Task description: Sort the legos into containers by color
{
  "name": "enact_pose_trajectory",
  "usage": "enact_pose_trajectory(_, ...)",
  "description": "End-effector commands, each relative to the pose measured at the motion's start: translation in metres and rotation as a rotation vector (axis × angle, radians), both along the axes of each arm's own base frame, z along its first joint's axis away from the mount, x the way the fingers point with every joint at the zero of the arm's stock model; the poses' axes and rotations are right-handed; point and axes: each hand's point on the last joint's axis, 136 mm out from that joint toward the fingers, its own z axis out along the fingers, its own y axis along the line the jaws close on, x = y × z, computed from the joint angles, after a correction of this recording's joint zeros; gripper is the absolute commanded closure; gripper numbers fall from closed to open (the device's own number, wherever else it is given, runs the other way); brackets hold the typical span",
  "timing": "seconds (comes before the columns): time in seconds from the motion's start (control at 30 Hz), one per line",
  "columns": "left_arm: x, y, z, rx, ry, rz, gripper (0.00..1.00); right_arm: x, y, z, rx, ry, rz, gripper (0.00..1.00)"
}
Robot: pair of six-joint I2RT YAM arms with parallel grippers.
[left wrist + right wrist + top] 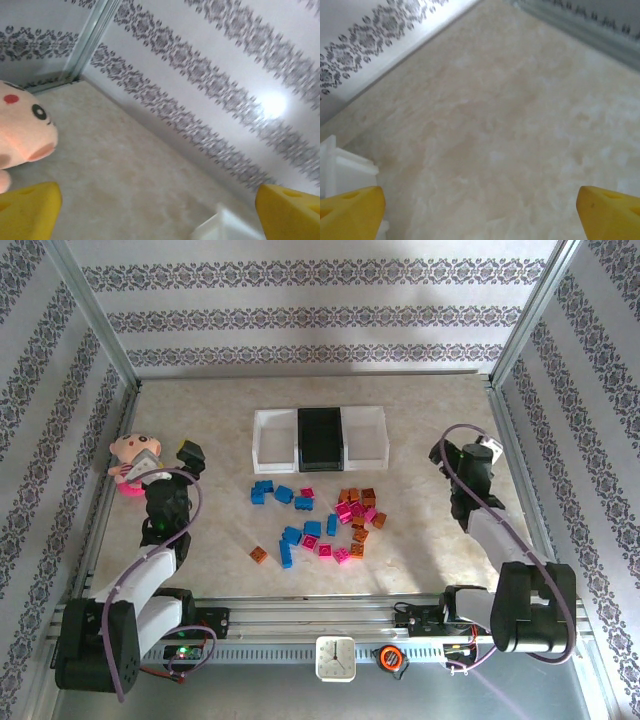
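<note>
Drop the left gripper (190, 452) — wide, empty, like the right gripper (487, 448) — straight onto the outlying orange brick (258, 555), clear of neighbours.

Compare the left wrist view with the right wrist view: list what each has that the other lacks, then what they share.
Left wrist: the pink plush doll's face and the left white bin's corner. Right wrist: the right white bin's corner. Both: an open gripper, the left gripper and the right gripper, with yellow fingers over the beige tabletop, the patterned wall and the metal frame.
</note>
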Motion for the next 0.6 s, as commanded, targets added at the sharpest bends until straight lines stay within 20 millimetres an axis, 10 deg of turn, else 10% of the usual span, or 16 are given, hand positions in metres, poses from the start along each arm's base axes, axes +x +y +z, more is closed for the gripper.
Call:
enact_pose_trajectory(0.0, 0.0, -0.016, 0.029, -0.161, -0.167, -0.127, 0.01, -0.004, 0.057, -0.015, 0.255, 0.084, 0.201, 0.02)
enact_pose_trajectory(0.3, -0.009, -0.033, 0.033, -0.321, -0.234, -0.256, 0.01, -0.063, 0.194, -0.023, 0.049, 0.308, 0.746, 0.04)
enact_pose_trajectory(0.57, -0.023, -0.059, 0.067, -0.228, -0.244, -0.406, 0.01, -0.087, 0.249, -0.036, -0.166, 0.464, 0.956, 0.17)
